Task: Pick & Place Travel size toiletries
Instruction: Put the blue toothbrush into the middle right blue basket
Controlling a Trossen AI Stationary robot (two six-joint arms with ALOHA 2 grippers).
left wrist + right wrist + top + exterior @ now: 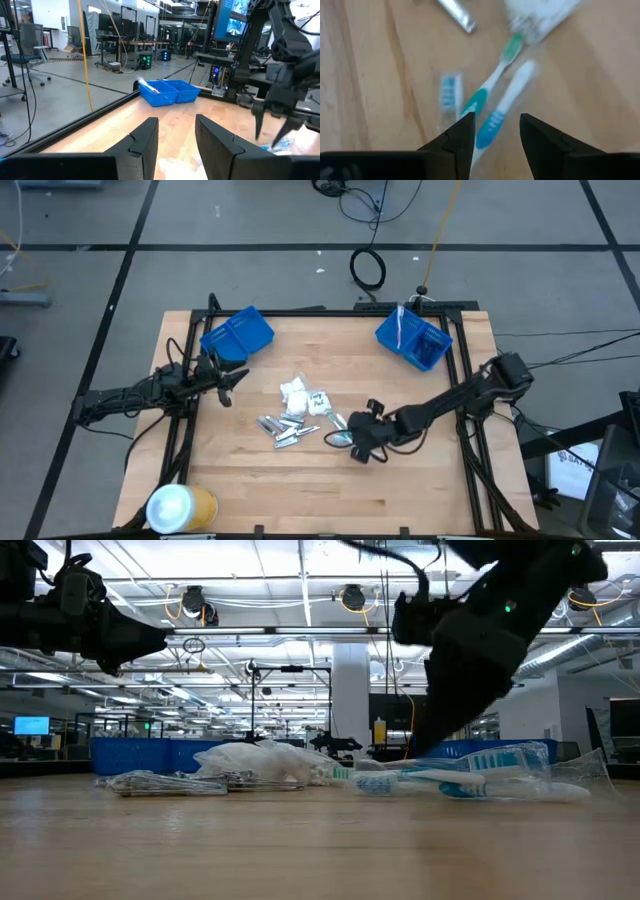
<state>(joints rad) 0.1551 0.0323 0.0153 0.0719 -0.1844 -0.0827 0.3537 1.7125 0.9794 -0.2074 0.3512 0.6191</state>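
Note:
The travel size toiletries lie in a loose pile at the table's middle: white packets [295, 392], silver nail clippers and toothbrushes [337, 432]. My right gripper [352, 446] slants down just above the toothbrushes at the pile's near right, open. In its wrist view a teal-handled toothbrush [484, 96] and a white-and-blue one [509, 97] lie flat on the wood under the gap of my right gripper [496, 122]. My left gripper [232, 383] hangs level and open at the table's left, with nothing between its fingers [145, 140].
One blue bin [237, 335] stands at the far left and another blue bin [413, 340] at the far right, holding a few items. A yellow tub with a white lid stands at the near left corner. Black frame rails [468, 430] border the table's sides.

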